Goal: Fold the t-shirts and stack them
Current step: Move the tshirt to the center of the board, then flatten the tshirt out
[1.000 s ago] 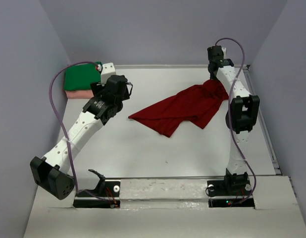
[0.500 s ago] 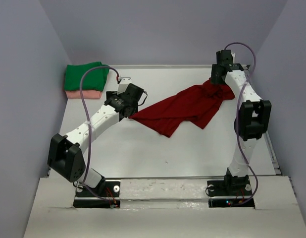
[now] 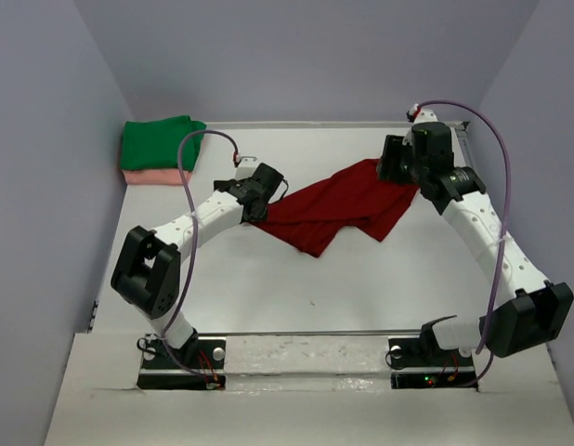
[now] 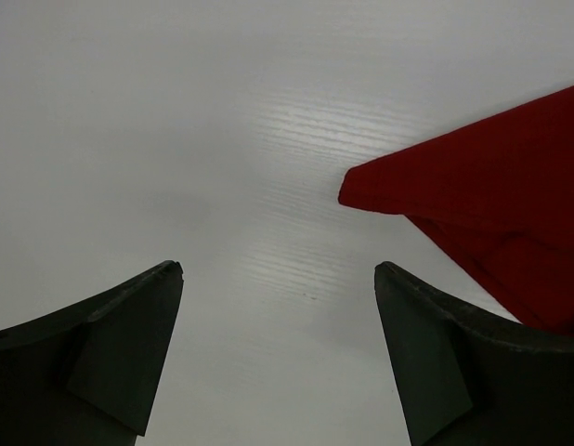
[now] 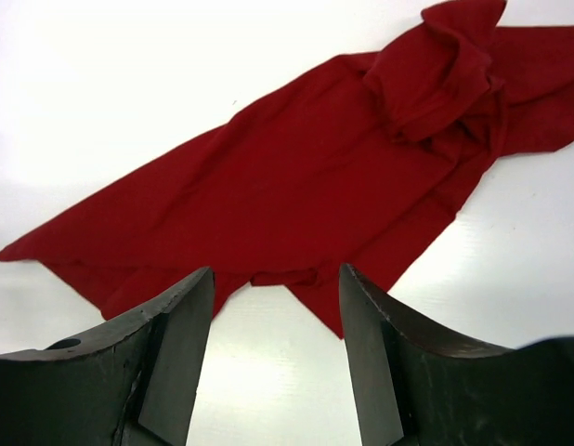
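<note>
Moved L gripper (image 4: 278, 269) rt since prev frame, up to left tip of red tee (image 3: 347, 200); swung elbow of R arm (image 3: 482, 228) out and low. Jaws spread wide on L, nothing betw. them, tip just ahead on table (image 3: 268, 279). Spread too on R gripper (image 5: 276, 271), hovering over tee's bunched far end. Lying crumpled mid-table, that tee. Stacked far-left corner: green tee (image 3: 157, 142) atop pink tee (image 3: 143, 176).
</note>
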